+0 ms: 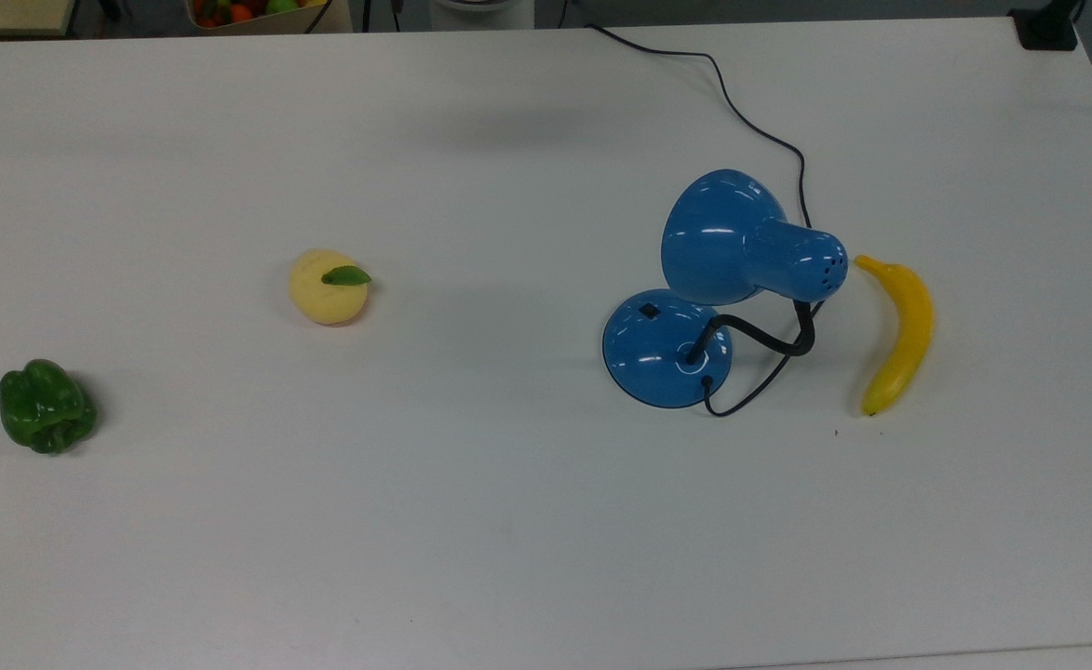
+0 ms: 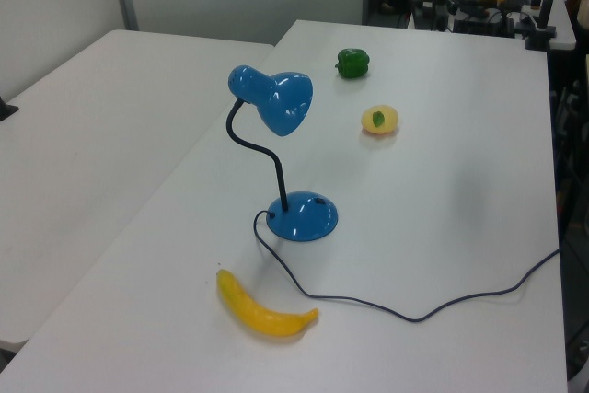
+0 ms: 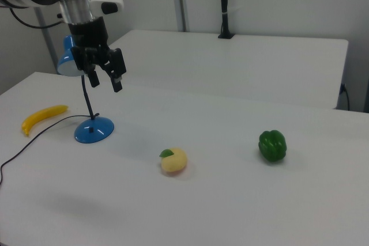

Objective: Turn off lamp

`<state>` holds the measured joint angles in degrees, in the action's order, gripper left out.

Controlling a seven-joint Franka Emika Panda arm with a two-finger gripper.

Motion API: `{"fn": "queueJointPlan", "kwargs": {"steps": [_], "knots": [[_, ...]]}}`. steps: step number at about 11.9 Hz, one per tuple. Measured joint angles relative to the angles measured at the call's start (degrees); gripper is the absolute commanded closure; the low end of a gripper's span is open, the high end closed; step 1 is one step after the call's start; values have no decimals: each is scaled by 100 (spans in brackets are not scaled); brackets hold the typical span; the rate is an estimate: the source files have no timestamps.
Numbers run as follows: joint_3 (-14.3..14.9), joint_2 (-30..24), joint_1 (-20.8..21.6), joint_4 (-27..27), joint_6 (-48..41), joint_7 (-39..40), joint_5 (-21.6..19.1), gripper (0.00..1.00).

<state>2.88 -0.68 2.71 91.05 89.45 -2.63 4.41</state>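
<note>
The lamp [image 1: 722, 237] is glossy blue, with a bell shade, a black gooseneck and a round base [image 1: 662, 352] that carries a small black switch [image 1: 649, 312]. It stands on the white table toward the top view's right, and the left view has the lamp [image 2: 281, 103] at its middle. No glow shows under the shade. In the right view my gripper [image 3: 105, 80] hangs high above the table, open and holding nothing. It overlaps the lamp's shade [image 3: 68, 64] there, well above the base [image 3: 94, 131].
A banana [image 1: 899, 335] lies just right of the lamp in the top view. A yellow fruit with a green leaf [image 1: 328, 286] and a green pepper [image 1: 46, 407] lie further left. The black cord [image 1: 750, 121] runs to the table's far edge.
</note>
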Motion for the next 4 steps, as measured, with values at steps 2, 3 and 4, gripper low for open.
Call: {"fn": "queueJointPlan", "kwargs": {"steps": [2, 3, 4], "knots": [[0, 4, 94, -4, 0, 2, 0, 0], [0, 15, 201, -4, 0, 2, 0, 0], [0, 25, 290, -4, 0, 1, -1, 0]]}}
